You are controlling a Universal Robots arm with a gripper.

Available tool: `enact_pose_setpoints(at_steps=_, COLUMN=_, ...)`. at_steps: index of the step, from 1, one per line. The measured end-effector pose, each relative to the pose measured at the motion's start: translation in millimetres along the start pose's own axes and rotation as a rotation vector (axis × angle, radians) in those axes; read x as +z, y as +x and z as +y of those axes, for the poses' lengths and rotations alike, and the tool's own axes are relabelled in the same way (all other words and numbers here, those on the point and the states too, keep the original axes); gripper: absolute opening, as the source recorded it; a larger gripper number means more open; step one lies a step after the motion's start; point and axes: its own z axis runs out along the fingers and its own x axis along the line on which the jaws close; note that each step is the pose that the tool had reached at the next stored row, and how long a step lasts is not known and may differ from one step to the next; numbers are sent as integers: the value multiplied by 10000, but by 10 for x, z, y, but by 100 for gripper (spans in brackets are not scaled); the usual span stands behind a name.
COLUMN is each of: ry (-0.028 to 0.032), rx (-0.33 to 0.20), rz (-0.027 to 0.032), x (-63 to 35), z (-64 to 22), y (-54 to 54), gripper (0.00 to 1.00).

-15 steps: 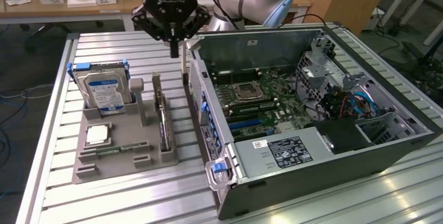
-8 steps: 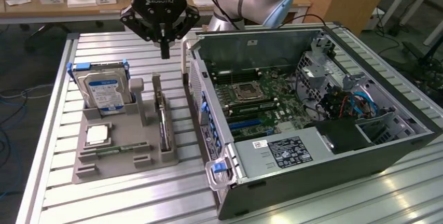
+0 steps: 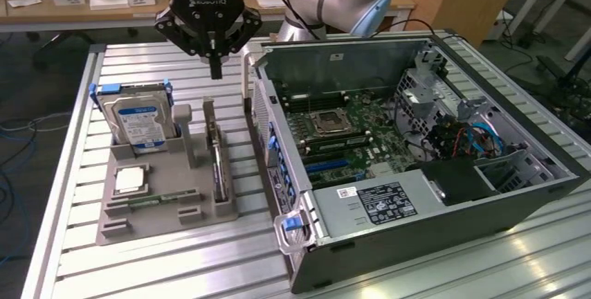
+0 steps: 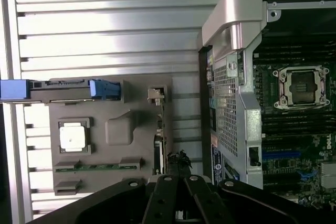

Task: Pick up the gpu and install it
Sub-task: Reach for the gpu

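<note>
Clearly legible is one word only: ROBOTIQ, printed in white on the black body of the gripper (image 3: 215,70). The hard drive (image 3: 138,122) wears a blue-and-white label, and the power supply (image 3: 406,188) inside the computer case (image 3: 416,243) has a white sticker, but the lettering on both is too small to read.

Everything sits on a table (image 3: 111,271) of ribbed aluminium slats. Behind it stands a wooden desk (image 3: 19,10) strewn with small white items, and blue cables (image 3: 14,136) lie on the floor at the exterior view's left.

The gpu (image 3: 219,167) stands on its long edge in a slot of the grey holder (image 3: 152,226), on the side just beside the open case. Its long axis runs parallel to the case's side wall, from the holder's hard-drive end to the opposite end, with its metal bracket toward the hard drive. A processor (image 3: 129,178) and a green memory stick (image 3: 152,200) lie in the holder too.

The gripper hangs above the holder with its fingers pressed together, gripping nothing and clear of the gpu.
</note>
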Motion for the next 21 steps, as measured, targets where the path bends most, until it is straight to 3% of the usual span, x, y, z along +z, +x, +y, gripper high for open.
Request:
enact_pose_setpoints(at_steps=4, ry=-6, rx=0, rz=-1, x=-2, z=-54, y=29, gripper=11)
enact_pose_setpoints(at_steps=14, ry=-40, rx=0, rz=1, x=7, z=-308, y=59, gripper=11)
enact_pose_setpoints(at_steps=21, ry=-41, rx=0, rz=1, x=28, z=-409, y=73, gripper=11)
